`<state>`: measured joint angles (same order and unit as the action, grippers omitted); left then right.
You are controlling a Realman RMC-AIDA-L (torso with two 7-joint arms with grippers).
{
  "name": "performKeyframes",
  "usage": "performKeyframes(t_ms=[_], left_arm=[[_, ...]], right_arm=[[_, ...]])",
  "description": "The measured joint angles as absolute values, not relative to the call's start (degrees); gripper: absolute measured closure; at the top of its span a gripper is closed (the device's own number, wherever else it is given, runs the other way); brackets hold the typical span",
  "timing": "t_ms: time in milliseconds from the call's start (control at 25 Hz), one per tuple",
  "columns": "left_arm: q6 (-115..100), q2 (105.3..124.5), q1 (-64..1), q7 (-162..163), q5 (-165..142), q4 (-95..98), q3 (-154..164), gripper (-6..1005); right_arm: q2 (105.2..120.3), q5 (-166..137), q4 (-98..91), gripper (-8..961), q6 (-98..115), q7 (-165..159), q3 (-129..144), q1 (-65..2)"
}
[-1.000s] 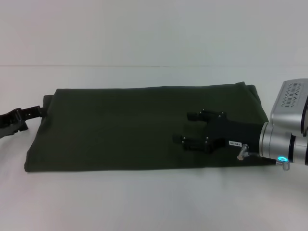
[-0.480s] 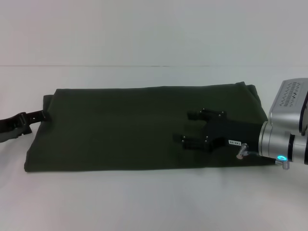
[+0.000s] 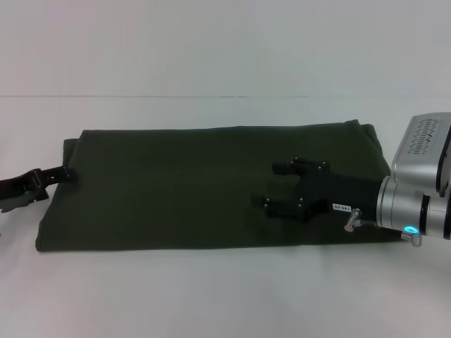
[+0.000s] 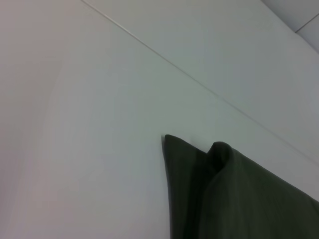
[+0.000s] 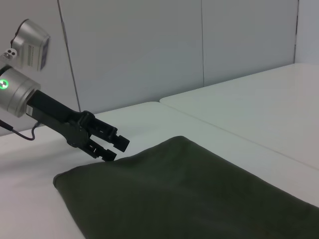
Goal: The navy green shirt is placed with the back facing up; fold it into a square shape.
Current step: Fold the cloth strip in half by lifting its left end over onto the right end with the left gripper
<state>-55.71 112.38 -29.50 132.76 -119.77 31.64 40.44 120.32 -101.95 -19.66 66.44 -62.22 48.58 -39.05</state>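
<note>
where head view hides it, left gripper (image 5: 112, 145) (apart) beside navy green shirt (image 5: 189, 199).

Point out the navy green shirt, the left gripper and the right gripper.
navy green shirt (image 3: 183, 186), head view, middle of fabric.
left gripper (image 5: 115, 146), right wrist view, between fingertips.
right gripper (image 3: 273, 186), head view, between fingertips.

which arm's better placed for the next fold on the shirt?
Probably the left. The left gripper sits at the left edge of the navy green shirt, fingers open, about level with the fabric. The right gripper hovers open over the right half, away from any edge.
</note>
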Motion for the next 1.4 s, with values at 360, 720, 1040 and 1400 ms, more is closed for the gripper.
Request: performKeyframes(t_ms=[360,720,1040,1400], left_arm=[[-55.14,112.61,-29.64,132.04,-120.04,31.29,40.51,132],[-54.71,112.94,-29.71,132.01,-120.06,30.91,40.52,131],[-54.98,113.58,-29.87,131.42,-120.1,30.92,40.51,132],[-57.19,114.72,-30.7,131.74,-119.7,30.94,40.38,135]], right_arm=[[120.32,-101.94,-19.45,98,66.45,-62.22,48.67,-39.15],[120.32,-101.94,-19.33,98,66.61,-62.23,48.54,-39.2],[120.31,-101.54,-19.23,98,66.88,-62.23,48.68,-39.2],[120.31,-101.24,-19.15,99,67.16,-62.23,48.95,-39.11]])
